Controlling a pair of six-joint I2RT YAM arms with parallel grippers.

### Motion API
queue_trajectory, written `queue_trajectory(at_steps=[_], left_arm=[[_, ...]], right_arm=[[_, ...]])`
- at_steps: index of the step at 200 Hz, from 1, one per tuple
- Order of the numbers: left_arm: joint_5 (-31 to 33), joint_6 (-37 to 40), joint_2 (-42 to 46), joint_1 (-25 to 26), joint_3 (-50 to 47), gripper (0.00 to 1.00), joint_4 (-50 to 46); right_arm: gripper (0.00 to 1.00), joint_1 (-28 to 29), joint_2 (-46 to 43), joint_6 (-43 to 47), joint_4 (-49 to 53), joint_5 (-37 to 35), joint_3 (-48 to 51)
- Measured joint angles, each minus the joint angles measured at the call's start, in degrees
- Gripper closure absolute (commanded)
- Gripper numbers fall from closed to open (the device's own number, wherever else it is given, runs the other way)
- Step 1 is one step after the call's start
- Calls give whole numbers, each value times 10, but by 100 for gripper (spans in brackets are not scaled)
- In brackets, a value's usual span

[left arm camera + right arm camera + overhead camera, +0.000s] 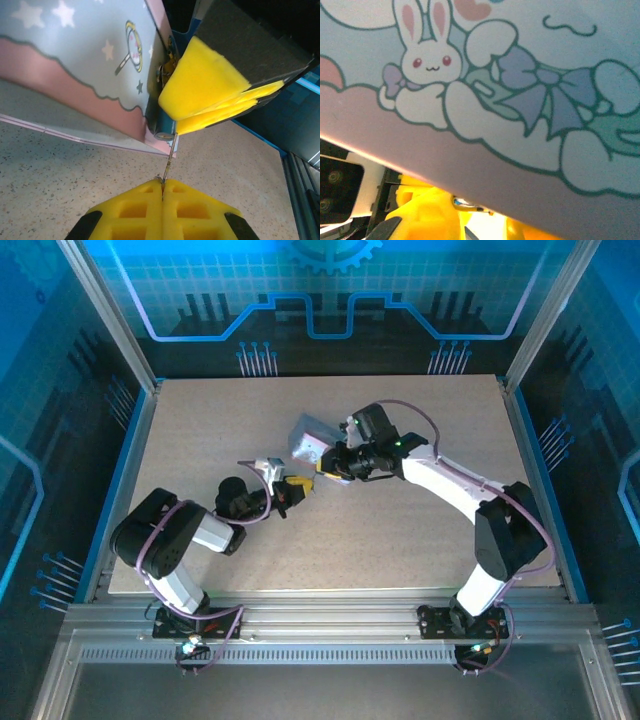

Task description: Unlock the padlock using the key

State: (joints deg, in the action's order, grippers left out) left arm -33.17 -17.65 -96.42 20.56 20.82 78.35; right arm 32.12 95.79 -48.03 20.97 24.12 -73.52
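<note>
Table (pixel 400 540): pale speckled board carrying the whole scene; in the left wrist view its surface (pixel 60 180) lies under the tin and both sets of fingers.
Tin box (pixel 310 438): pale grey, near the middle of the table, tilted; one printed side shows stars and a pink band (pixel 75 55), another a white rabbit and bows (pixel 520 75).
Right gripper (pixel 327 469): at the tin's near corner; in the left wrist view (pixel 175 120) its yellow pads (pixel 205 85) close together on the padlock, hard against the tin's edge.
Left gripper (pixel 297 487): just beside the right gripper, pointing toward the tin; its yellow fingertips (pixel 162 184) are pressed together, pinching the near end of the key.
Padlock (pixel 163 131): small dark bluish body at the lower corner of the tin, touching it, clamped under the right gripper's pads; the shackle cannot be made out.
Key (pixel 169 157): thin dark shaft running from the left gripper's tips up to the underside of the padlock, its far end meeting the lock body; how deep it sits cannot be told.
</note>
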Motion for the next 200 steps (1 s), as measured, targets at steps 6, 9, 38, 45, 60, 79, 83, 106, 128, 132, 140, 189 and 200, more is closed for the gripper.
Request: queue_trajectory(at_steps=[6,9,38,45,60,79,83,106,128,132,140,189,200], left_arm=[[-2,0,-1,0,1,100,0],[-2,-1,-1,0,1,100,0],[-4,-2,-5,-1,3,100,0],[-5,-2,-7,-1,4,100,0],[-8,-3,-10,-1,4,100,0],[-10,-3,-10,-2,5,100,0],[-10,-3,-10,-2,5,100,0],[-12,-3,-10,-2,6,100,0],[-12,-3,-10,-2,7,100,0],[-12,-3,-10,-2,8,100,0],[-12,-3,-10,-2,8,100,0],[-12,-3,-7,-2,8,100,0],[-12,-3,-5,-2,8,100,0]], right_arm=[[100,0,-1,-1,-2,2,0],[100,0,-2,-2,-4,3,1],[100,-2,-5,-12,-20,13,6],[100,-3,-6,-15,-24,17,7],[100,-4,-6,-19,-27,19,8],[100,-4,-7,-21,-27,21,8],[100,-4,-7,-22,-27,21,9],[100,-4,-8,-22,-31,21,12],[100,-4,-11,-24,-31,21,18],[100,-4,-12,-24,-31,22,19],[100,-4,-12,-26,-31,23,21],[100,-7,-13,-39,-45,38,24],[100,-7,-13,-43,-51,41,24]])
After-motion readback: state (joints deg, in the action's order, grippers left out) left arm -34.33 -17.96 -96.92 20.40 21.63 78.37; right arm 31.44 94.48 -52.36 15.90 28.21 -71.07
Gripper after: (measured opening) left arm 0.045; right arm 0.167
